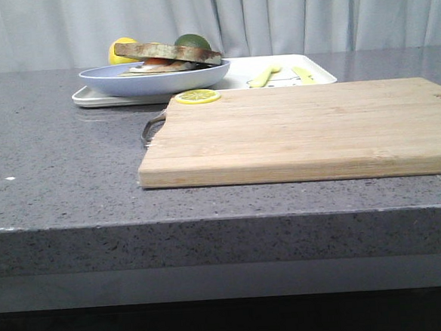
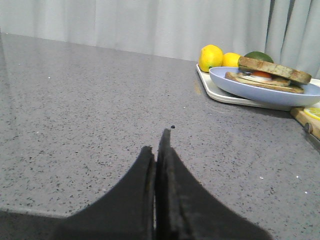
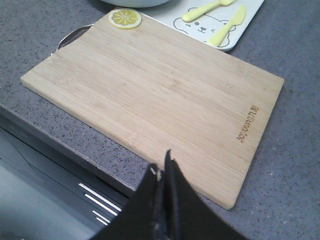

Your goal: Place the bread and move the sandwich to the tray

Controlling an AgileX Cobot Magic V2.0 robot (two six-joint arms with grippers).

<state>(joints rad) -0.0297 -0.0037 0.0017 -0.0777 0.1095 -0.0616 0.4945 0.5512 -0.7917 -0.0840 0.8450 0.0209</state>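
Observation:
The sandwich [image 1: 169, 55], brown-crusted slices with a fried egg between them, lies on a pale-blue plate [image 1: 154, 79]. The plate stands on the left part of the white tray [image 1: 314, 73] at the back of the counter. The bread is its top slice [image 2: 274, 70], bare-faced, tilted on the egg. The left wrist view shows the sandwich [image 2: 267, 77], the plate [image 2: 260, 92] and the tray [image 2: 220, 95]. My left gripper [image 2: 157, 142] is shut and empty over bare counter, well short of the plate. My right gripper [image 3: 162, 162] is shut and empty above the cutting board's near edge.
A light wooden cutting board [image 1: 309, 129] lies in front of the tray, a lemon slice [image 1: 197, 97] on its far left corner. Yellow lemons [image 2: 211, 57] and a green fruit [image 1: 192, 41] sit behind the plate. A yellow toy spoon [image 3: 205, 9] and knife [image 3: 226, 25] lie on the tray.

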